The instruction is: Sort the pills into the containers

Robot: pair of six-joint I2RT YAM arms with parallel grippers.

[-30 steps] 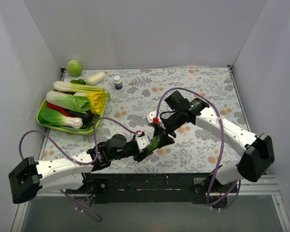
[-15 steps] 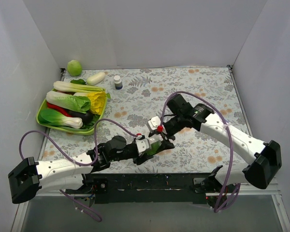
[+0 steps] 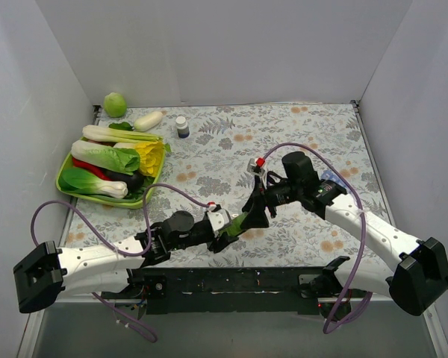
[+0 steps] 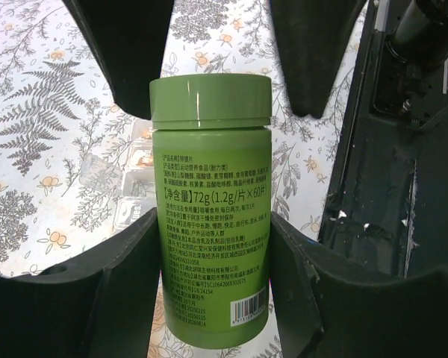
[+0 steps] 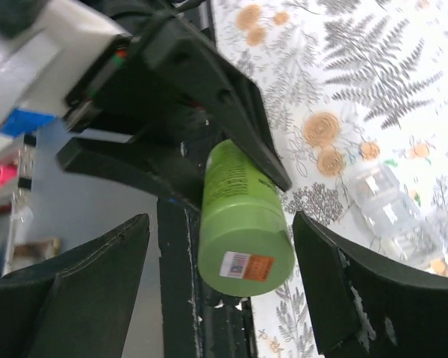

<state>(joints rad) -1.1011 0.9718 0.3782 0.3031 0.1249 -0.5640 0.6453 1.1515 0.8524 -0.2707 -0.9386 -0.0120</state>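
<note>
My left gripper (image 3: 230, 225) is shut on a green pill bottle (image 3: 239, 221) and holds it tilted well above the table near the front edge. In the left wrist view the bottle (image 4: 210, 201) is clamped between my fingers, lid pointing away. My right gripper (image 3: 257, 212) is open, its fingers on either side of the bottle's lid end with a gap on each side. In the right wrist view the lid (image 5: 246, 257) faces the camera. The clear strip of containers (image 4: 131, 168) lies on the cloth beneath the bottle and also shows in the right wrist view (image 5: 388, 198).
A green tray (image 3: 97, 198) of vegetables sits at the far left. A dark blue white-capped bottle (image 3: 182, 127), a white vegetable (image 3: 148, 121) and a green ball (image 3: 115, 104) stand at the back left. The black base rail (image 3: 231, 280) runs along the near edge.
My right wrist has swung back to the right, and its open fingers now line up around the bottle's lid end. The left gripper has kept hold of the bottle, nearly still.
</note>
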